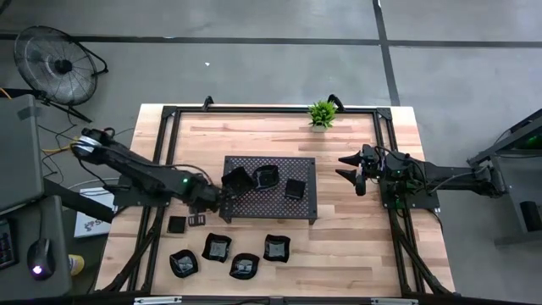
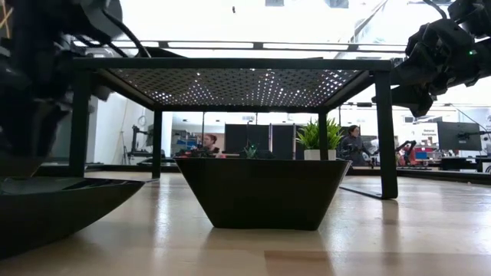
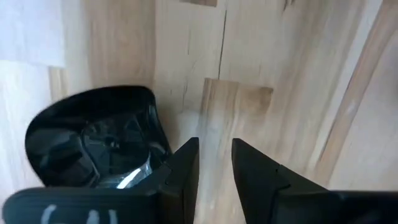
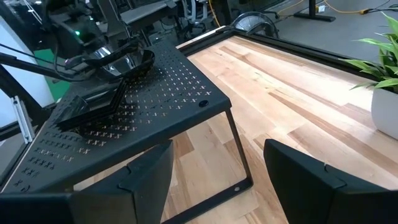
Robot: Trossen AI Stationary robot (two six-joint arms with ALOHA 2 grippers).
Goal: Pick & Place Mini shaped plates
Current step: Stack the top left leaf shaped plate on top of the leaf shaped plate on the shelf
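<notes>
Plates sit in two groups: three glossy black mini dishes, a wavy-rimmed plate (image 1: 268,177) and two square plates (image 1: 295,188), lie on the dark perforated tray (image 1: 271,206), and five more rest on the wooden table (image 1: 356,246) in front of it. The left gripper (image 1: 222,193) is at the tray's left edge, its fingers (image 3: 186,168) part open and empty above the wooden table. The right gripper (image 1: 349,166) hovers with jaws spread wide, holding nothing, right of the tray. A small green plant (image 1: 321,113) stands at the table's far edge.
</notes>
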